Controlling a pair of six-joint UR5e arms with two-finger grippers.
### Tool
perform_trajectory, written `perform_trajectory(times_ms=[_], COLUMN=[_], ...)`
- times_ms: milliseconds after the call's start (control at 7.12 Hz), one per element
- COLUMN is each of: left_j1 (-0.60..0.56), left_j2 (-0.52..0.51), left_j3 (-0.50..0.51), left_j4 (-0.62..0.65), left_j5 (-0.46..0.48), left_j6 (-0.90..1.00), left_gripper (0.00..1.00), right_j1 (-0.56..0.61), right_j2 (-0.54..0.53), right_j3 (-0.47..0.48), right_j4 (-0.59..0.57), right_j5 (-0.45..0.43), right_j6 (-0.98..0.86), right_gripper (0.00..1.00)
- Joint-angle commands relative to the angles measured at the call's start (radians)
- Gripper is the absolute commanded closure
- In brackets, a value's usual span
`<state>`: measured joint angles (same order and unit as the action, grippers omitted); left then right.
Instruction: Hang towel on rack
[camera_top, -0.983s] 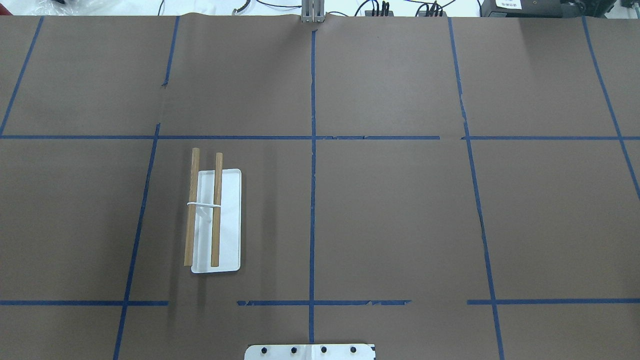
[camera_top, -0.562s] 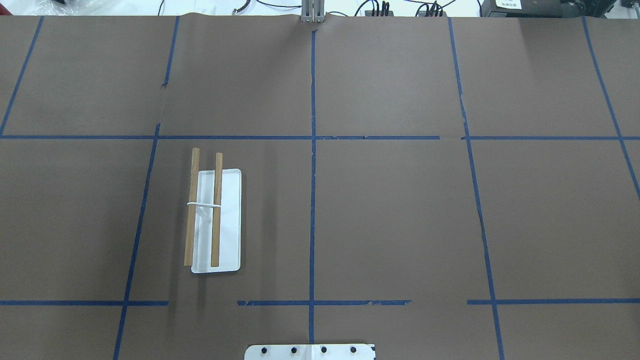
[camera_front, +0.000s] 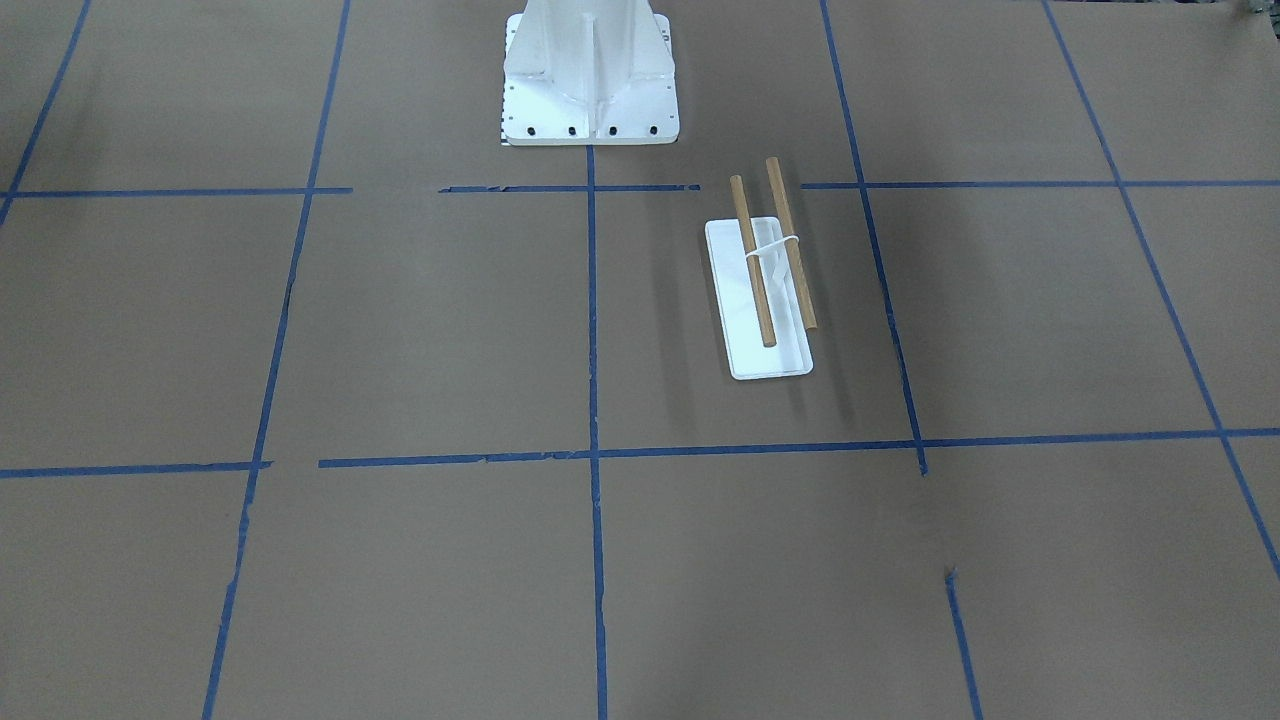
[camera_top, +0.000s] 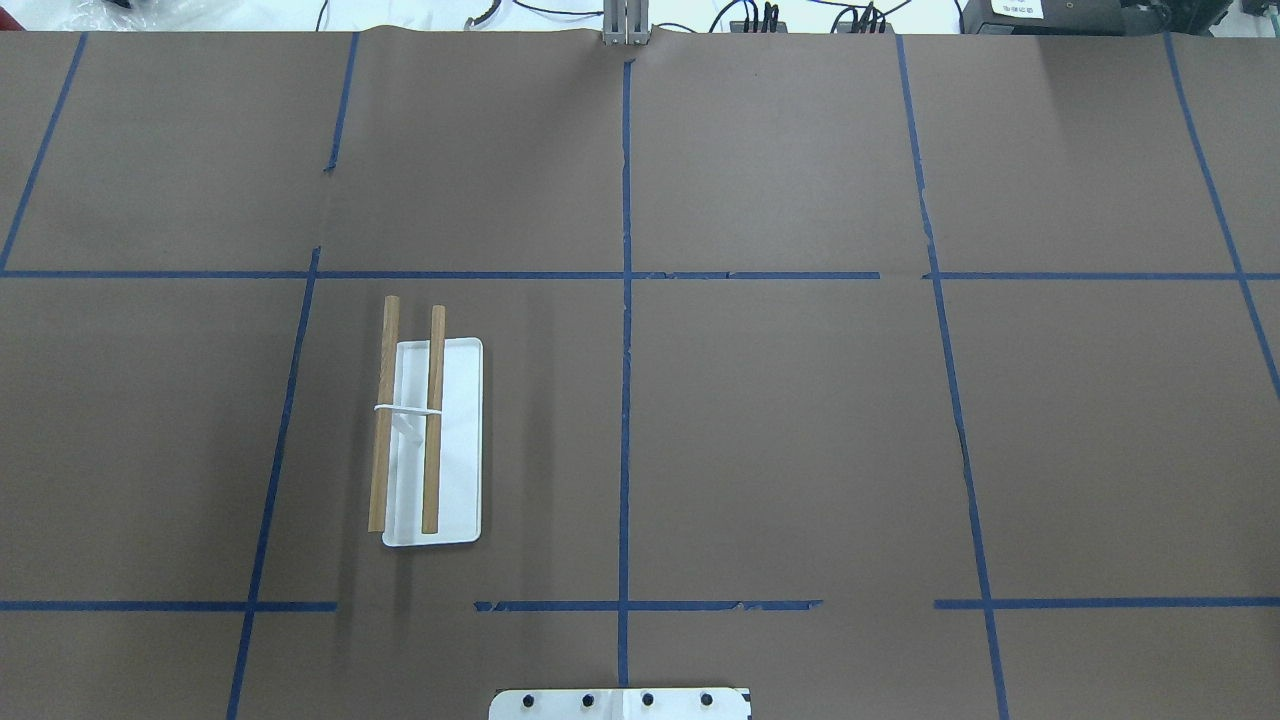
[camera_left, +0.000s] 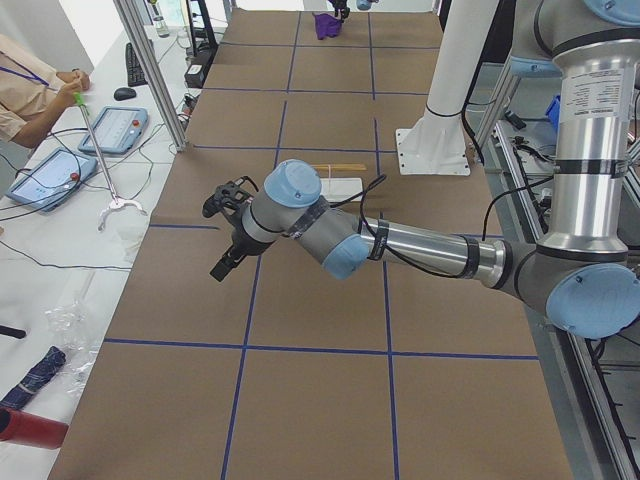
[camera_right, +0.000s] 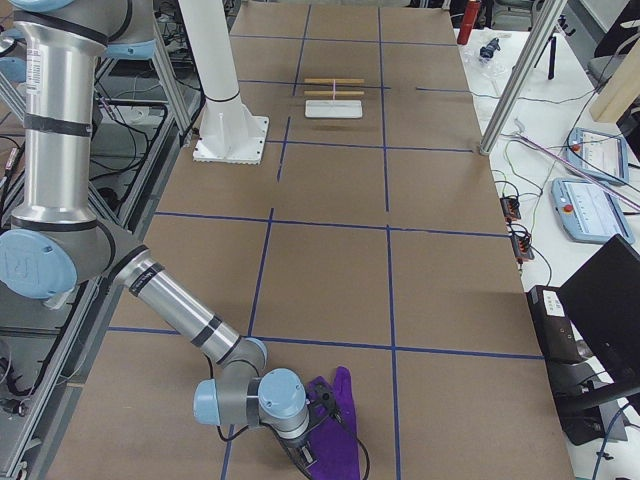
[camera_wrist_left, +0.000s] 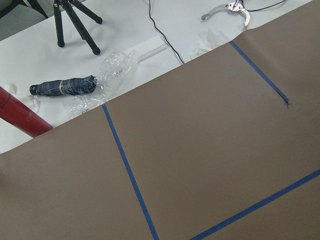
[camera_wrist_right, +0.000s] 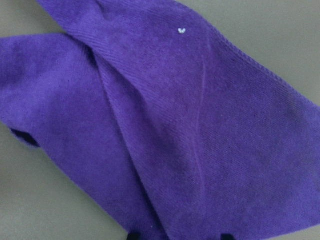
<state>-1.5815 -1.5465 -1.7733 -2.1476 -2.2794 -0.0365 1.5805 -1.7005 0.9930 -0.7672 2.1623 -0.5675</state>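
Over the tabletop's (camera_top: 800, 420) left end, the left gripper (camera_left: 220, 268) is hanging above bare brown paper, carrying nothing, and its wrist camera is showing only blue tape lines and clutter beyond the edge. Whether its fingers are released or clenched I cannot tell, since they are showing only in the side view. Moving rightward, the rack (camera_top: 460, 450) is sitting flat in the robot's left half, its white base resting on the paper and its two wooden dowels (camera_top: 433, 420) running parallel, with their long axis pointing away from the robot toward the operators' side; nothing is hanging on them yet. Further right, past the white pedestal (camera_front: 590, 80) at the centre line, the towel (camera_right: 338, 430) is lying crumpled and purple at the tabletop's far right end, well apart from the rack. The right gripper (camera_wrist_right: 178, 236) is poised directly over it, its fingers (camera_wrist_right: 132, 235) standing spread, one dark tip at each side of a fold of cloth that is filling the wrist view. They appear not to be clenching on it. Judging from this, the right arm is preparing the pick-up, and the carry is going to run leftward across the whole tabletop. The cloth will need draping crosswise over the dowels, and the left arm is the one waiting nearer the rack.
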Motion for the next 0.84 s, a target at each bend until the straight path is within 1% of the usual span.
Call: perform_trajectory(times_ms=[0,281,421,562,702], left_j1=[0.0,0.0,0.0,0.0,0.0], left_j2=[0.0,0.0,0.0,-0.001,-0.001], left_j3=[0.0,-0.002,0.0,0.0,0.0], left_j4=[0.0,0.0,0.0,0.0,-0.029], left_j5=[0.0,0.0,0.0,0.001,0.0], left_j6=[0.0,0.0,0.0,0.0,0.0], left_gripper=[0.0,0.0,0.0,0.0,0.0], right_j1=[-0.019,-0.025,-0.023,-0.023,-0.023], right_j2=[0.005,0.008,0.008,0.007,0.007], right_j3=[0.001,0.018,0.053,0.109,0.152], right_j4=[-0.001,0.0,0.0,-0.012,-0.012], right_j5=[-0.004,-0.004,0.004,0.005,0.008], right_j6=[-0.006,-0.009,-0.008,-0.006,-0.006], right_gripper=[1.0,1.0,1.0,1.0,1.0])
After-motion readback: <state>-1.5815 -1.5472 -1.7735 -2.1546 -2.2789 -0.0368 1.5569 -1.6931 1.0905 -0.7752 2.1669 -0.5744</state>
